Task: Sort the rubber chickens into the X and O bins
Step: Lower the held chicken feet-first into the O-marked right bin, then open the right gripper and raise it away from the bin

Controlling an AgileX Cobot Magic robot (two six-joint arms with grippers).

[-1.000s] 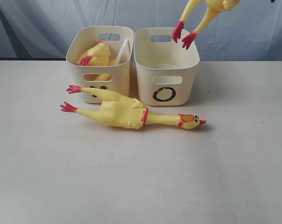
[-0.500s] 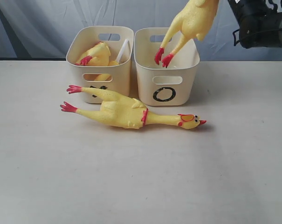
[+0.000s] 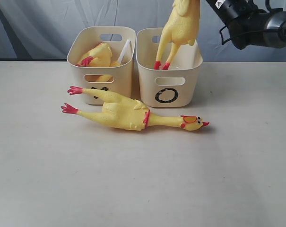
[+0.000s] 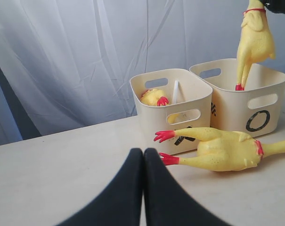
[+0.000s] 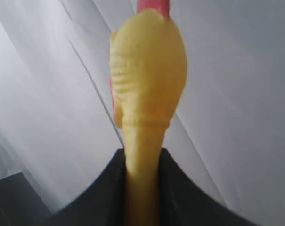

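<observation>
A yellow rubber chicken (image 3: 180, 26) hangs upright with its red feet just inside the O bin (image 3: 192, 87). My right gripper (image 5: 142, 162) is shut on its neck; in the exterior view only the right arm (image 3: 254, 23) shows, at the top right. The X bin (image 3: 76, 71) stands left of the O bin, touching it, with a chicken (image 3: 98, 56) inside. A large chicken (image 3: 126, 113) lies on the table before both bins, head to the right. My left gripper (image 4: 143, 153) is shut and empty, high over the table short of the large chicken's (image 4: 222, 150) feet.
A thin white piece (image 3: 125, 51) leans inside the X bin against its right wall. A grey curtain (image 3: 39, 23) hangs right behind the bins. The pale table (image 3: 143, 179) stretches from the large chicken to the front.
The held chicken has swung left and come down, from above the O bin's far right corner to feet inside the bin. The right arm has come into the exterior view.
</observation>
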